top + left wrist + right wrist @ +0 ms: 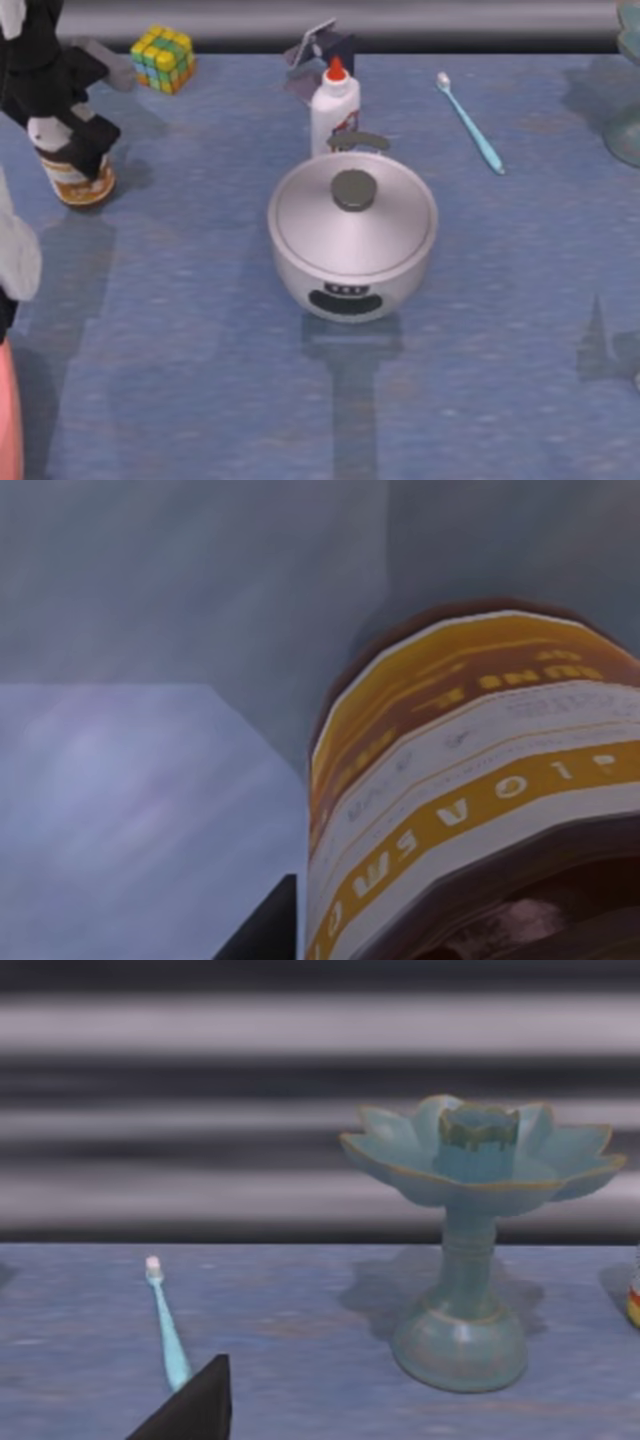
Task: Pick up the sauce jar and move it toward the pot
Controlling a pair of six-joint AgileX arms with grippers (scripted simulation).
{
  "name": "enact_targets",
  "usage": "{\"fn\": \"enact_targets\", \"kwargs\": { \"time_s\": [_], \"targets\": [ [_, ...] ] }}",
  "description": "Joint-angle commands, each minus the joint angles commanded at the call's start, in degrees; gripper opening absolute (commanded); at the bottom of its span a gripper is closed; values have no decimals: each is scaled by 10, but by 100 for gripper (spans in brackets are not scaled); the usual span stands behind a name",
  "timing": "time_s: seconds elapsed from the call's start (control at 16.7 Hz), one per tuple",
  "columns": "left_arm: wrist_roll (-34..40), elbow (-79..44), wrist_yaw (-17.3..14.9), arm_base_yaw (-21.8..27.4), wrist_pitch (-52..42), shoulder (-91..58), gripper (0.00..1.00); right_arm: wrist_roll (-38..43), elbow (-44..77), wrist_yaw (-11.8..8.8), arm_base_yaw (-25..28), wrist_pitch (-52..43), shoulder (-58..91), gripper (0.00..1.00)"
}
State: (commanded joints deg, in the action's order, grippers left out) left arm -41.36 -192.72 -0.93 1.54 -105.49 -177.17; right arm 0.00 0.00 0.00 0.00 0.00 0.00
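The pot (pixel 352 240) reads as brushed metal, silver-grey with a soft satin sheen across its domed lid, and the knob on top looks matt dark grey. The sauce jar (pixel 470 800) wears a smooth paper-like label, orange and cream. The glue bottle (pixel 334 110) looks like smooth white plastic. The toothbrush (pixel 470 124) looks like pale blue plastic. The candle stand (pixel 472 1240) shows a glazed, ceramic-like teal finish. The table (pixel 180 330) looks matt, faintly mottled blue.

The sauce jar (pixel 470 800) carries an orange-and-cream label with pale lettering on its orange bands, shown upside down and too blurred to read in the left wrist view. The pot (pixel 352 235) bears a black marking on its side, with no legible characters.
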Motion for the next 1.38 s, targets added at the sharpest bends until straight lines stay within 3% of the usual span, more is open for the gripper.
{"fn": "enact_targets", "kwargs": {
  "time_s": [0.42, 0.66, 0.96, 1.38],
  "targets": [
    [-1, -12, 1, -3, 9, -7, 0, 0, 0, 0, 0, 0, 0, 100],
    [-1, 39, 3, -8, 34, 38, 0, 0, 0, 0, 0, 0, 0, 100],
    [-5, 207, 7, -13, 92, 157, 0, 0, 0, 0, 0, 0, 0, 100],
    [-7, 541, 10, -17, 183, 359, 0, 0, 0, 0, 0, 0, 0, 100]
  ]
}}
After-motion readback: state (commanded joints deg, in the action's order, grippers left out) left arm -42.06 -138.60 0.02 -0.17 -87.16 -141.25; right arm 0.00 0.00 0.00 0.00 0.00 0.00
